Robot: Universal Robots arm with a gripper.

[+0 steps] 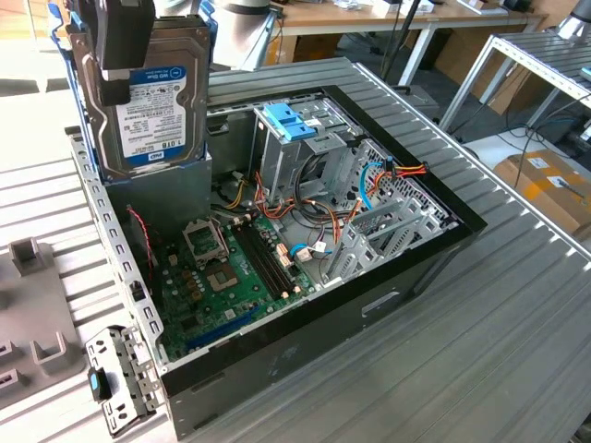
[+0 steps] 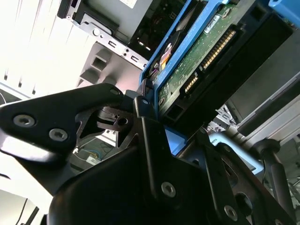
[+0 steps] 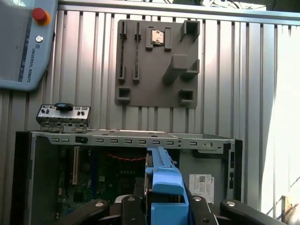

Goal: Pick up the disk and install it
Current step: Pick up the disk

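Black end effector (image 1: 125, 55) clamped on flat silver disk (image 1: 152, 120) | blue plastic rails (image 3: 165, 180) | upright above metal case (image 1: 314, 346)

Bright light, harsh glare.
Glare whitens the table (image 2: 28, 51) beyond the fingers (image 2: 150, 138) (themselves near-black silhouettes); the disk (image 2: 201, 51) between them is unevenly lit.

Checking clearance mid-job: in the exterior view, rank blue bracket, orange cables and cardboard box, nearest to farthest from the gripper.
1. Blue bracket, atop the drive cage, nearest the gripper holding the disk.
2. Orange cables, farther toward the exterior view's right, inside the case.
3. Cardboard box, beyond the table, farthest.
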